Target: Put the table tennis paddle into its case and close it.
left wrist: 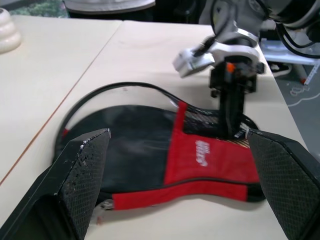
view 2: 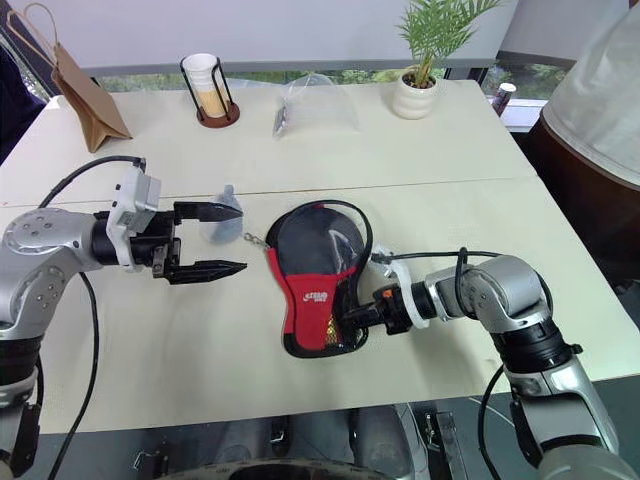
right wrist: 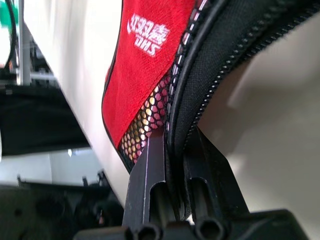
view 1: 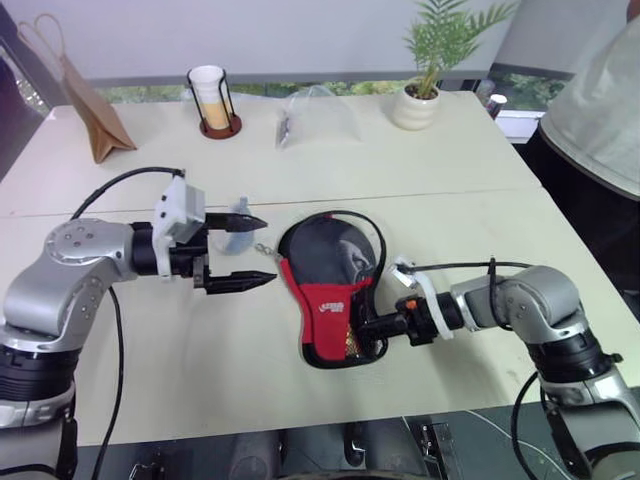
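Your right pincer (view 2: pixel 362 315) is clamped on the case (view 2: pixel 315 275) edge and tugging it, while your left pincer (view 2: pixel 222 240) hangs open just beside its zip end.

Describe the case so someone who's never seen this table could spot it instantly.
On the near half of the cream table, between the two robot arms, lies the case: a flat, paddle-shaped black fabric pouch. The right claw is shut on its edge. Its red panel with a white logo, over a mesh pocket, sets it apart from the clear plastic bag at the far side.
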